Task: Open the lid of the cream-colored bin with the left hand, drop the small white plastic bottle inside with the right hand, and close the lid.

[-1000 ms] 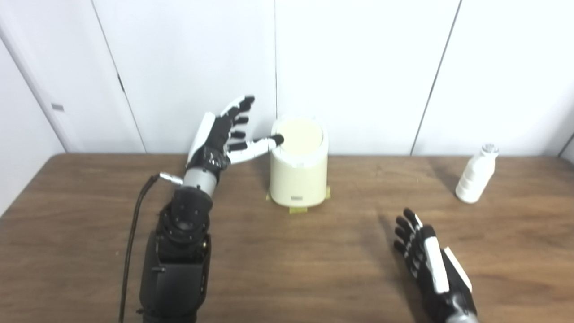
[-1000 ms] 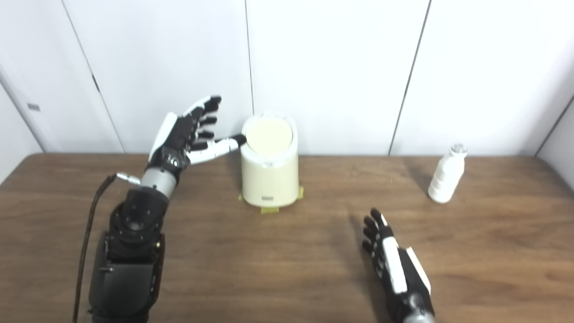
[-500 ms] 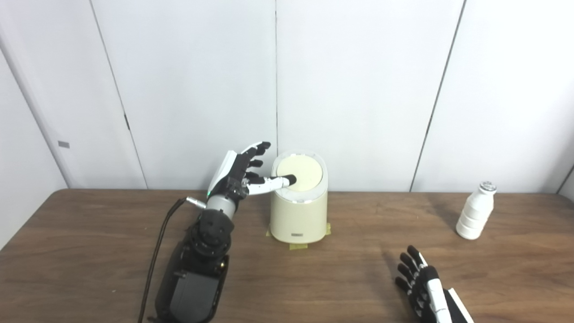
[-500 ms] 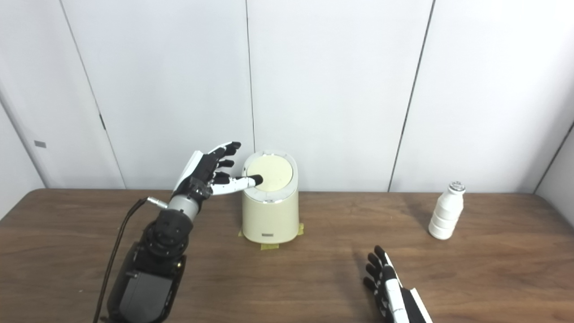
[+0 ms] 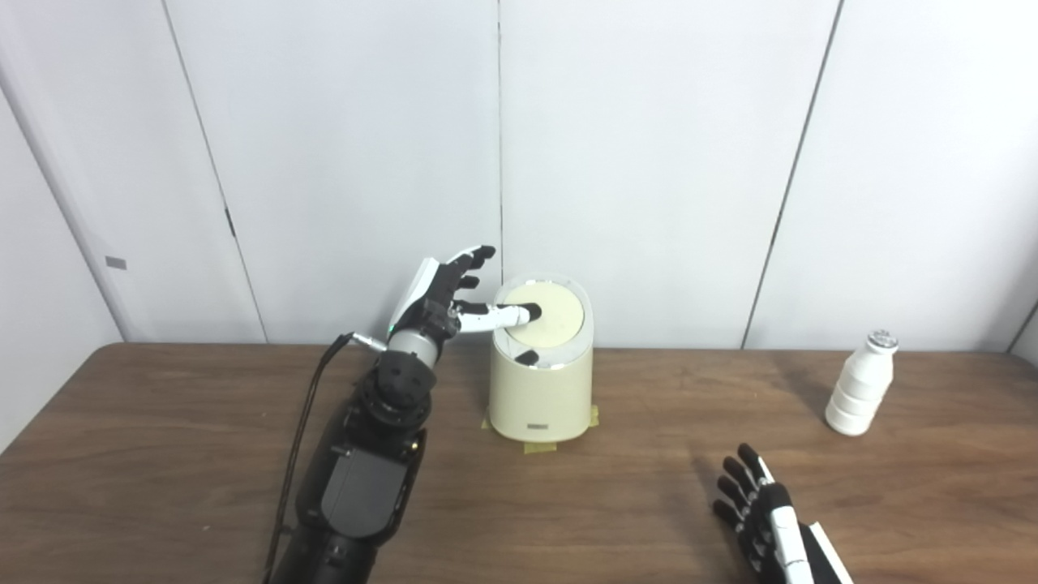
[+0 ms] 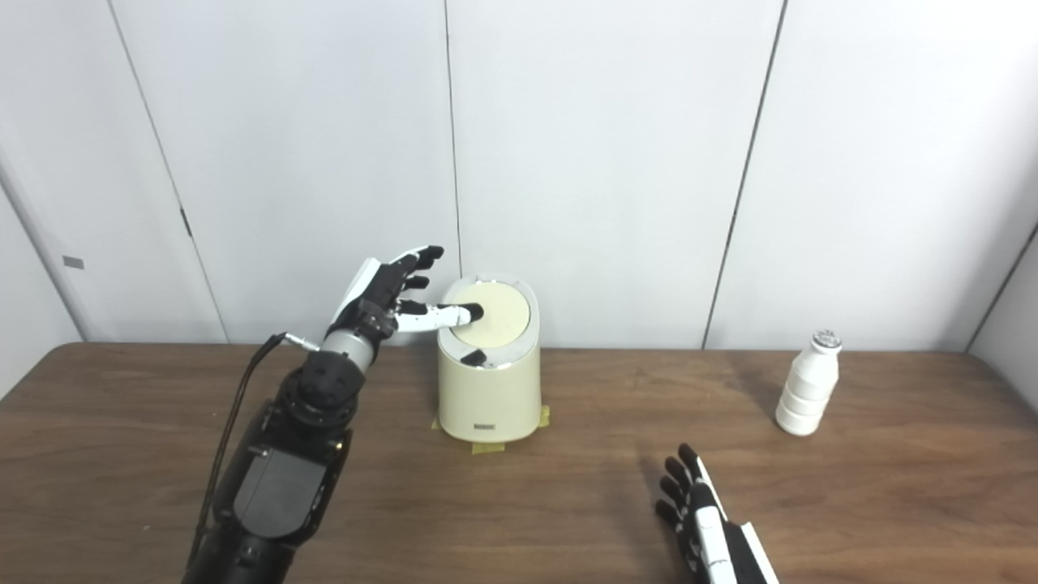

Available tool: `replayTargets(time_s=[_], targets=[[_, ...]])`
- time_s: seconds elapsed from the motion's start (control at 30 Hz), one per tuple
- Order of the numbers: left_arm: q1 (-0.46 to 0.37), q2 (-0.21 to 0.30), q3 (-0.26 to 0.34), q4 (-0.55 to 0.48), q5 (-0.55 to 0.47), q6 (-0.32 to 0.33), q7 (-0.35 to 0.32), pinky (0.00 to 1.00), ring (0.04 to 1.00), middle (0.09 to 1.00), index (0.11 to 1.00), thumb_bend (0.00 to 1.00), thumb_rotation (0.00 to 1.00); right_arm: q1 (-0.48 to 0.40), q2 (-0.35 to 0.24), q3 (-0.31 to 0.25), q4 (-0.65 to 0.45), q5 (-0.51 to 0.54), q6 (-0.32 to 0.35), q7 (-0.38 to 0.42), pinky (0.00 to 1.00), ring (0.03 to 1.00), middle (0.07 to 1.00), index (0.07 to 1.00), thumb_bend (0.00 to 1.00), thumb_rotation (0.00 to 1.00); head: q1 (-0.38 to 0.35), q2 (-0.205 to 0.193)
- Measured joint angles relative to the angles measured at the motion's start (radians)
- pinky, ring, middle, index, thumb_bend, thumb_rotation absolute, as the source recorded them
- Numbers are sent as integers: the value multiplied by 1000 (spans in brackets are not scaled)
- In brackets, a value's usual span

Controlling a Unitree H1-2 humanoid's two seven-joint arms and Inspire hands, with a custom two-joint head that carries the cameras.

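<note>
1 small white ribbed bottle upright, silver-capped; both hands spread, empty.

Cream bin, white bottle, brown wood-grain table, blk/white hands.

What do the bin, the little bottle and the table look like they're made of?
The bin looks like smooth cream plastic: an even matte body with a glossy rim around the lid. The bottle seems to be opaque white plastic with ribbed sides and a silvery, possibly foil, cap. The table shows brown wood grain, though it could be laminate.
</note>
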Motion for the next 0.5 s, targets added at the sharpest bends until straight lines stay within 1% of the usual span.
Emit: replayTargets(time_s=[0.1,0.2,0.3,0.5], targets=[[-24,16,-32,36,8,-5,5,703,869,927,920,807,211,-1,5,1,1,-3,-1,-1,950,947,961,995,535,1000,-5,-3],[-38,33,-65,70,32,-23,17,687,862,917,909,824,215,-2,7,1,1,-4,-1,-2,955,952,964,996,533,1000,-5,0],[-41,50,-101,87,60,-42,40,706,869,914,897,833,195,-1,10,1,0,-4,1,-7,952,953,967,997,534,1000,-8,2],[-50,69,-142,93,87,-43,41,760,901,927,904,846,171,-1,11,7,-5,-18,4,-14,941,942,951,992,545,1000,-11,9]])
